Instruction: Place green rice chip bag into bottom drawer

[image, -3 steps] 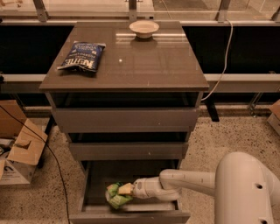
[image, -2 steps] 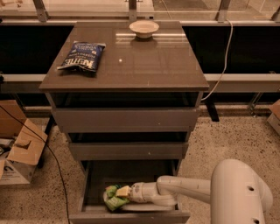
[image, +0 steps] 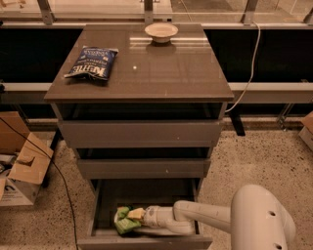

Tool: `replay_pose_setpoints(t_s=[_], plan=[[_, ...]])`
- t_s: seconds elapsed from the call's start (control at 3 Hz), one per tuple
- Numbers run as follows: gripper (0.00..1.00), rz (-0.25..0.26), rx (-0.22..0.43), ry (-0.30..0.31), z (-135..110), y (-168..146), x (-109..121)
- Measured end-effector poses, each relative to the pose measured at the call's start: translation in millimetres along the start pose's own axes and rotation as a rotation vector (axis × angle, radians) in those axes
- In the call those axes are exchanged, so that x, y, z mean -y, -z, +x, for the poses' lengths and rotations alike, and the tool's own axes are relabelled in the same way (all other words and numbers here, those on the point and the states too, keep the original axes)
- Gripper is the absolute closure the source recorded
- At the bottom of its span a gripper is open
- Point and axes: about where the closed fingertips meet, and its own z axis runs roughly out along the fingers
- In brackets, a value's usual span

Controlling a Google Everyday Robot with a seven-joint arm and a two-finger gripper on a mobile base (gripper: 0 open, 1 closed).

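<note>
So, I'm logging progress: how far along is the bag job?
Done: the bottom drawer is open and the green rice chip bag is inside it. In hand: the gripper is at the bag. Left: withdrawing the arm, leaving the bag there.

We see a lab or office corner: speckled terrazzo floor (image: 259,161), a plain grey cabinet (image: 146,73) against window rails (image: 112,14), cardboard boxes (image: 22,168) and a loose cable (image: 55,171) at the left edge. The gripper (image: 133,216) sits low in frame, inside the open bottom drawer (image: 98,242).
</note>
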Motion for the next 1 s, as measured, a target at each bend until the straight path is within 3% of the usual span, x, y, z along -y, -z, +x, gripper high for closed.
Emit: replay_pose_setpoints(t_s=[1.0], plan=[[0.04, -0.003, -0.009, 0.001, 3.8, -4.4, -2.2]])
